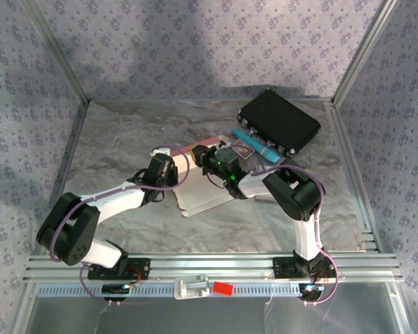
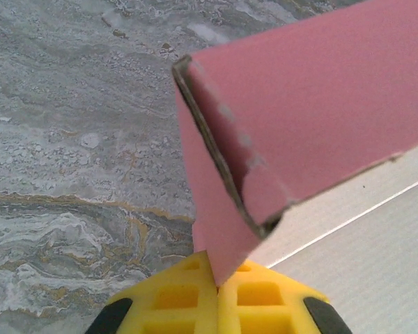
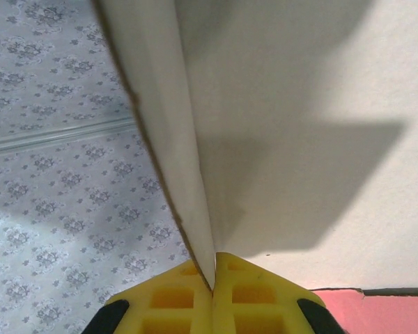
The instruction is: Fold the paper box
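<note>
The paper box [image 1: 200, 193] lies partly unfolded in the middle of the table, pink outside and white inside. My left gripper [image 1: 174, 169] is at its left edge, and in the left wrist view its yellow pads [image 2: 188, 296] are shut on the corner of a raised pink flap [image 2: 292, 118]. My right gripper [image 1: 206, 158] is at the box's far edge. In the right wrist view it [image 3: 212, 278] is shut on the thin edge of an upright white panel [image 3: 299, 125]. The two grippers stand close together over the box's far left corner.
A black case [image 1: 279, 122] sits at the back right, with a teal pen [image 1: 256, 145] lying in front of it, close to the right arm. Metal frame posts [image 1: 70, 83] and patterned walls ring the marbled table cover [image 1: 111, 139].
</note>
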